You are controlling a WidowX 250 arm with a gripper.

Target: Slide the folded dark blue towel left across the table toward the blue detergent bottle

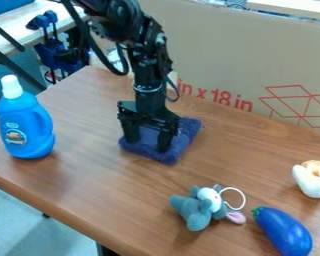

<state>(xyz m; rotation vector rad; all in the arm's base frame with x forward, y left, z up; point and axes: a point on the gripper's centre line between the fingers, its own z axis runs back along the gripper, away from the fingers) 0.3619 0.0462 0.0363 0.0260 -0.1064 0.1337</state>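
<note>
A black robot arm (146,62) is shown entering from the top edge, left of centre. It is bent near the top, and its lower part is angled almost straight down. A black cable (88,42) is looped beside it. The gripper (148,144) is pointed downward, its two fingers (131,131) spread apart.

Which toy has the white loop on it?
The grey plush toy, left of the blue eggplant; the eggplant and the white toy at the right edge show none.
</note>
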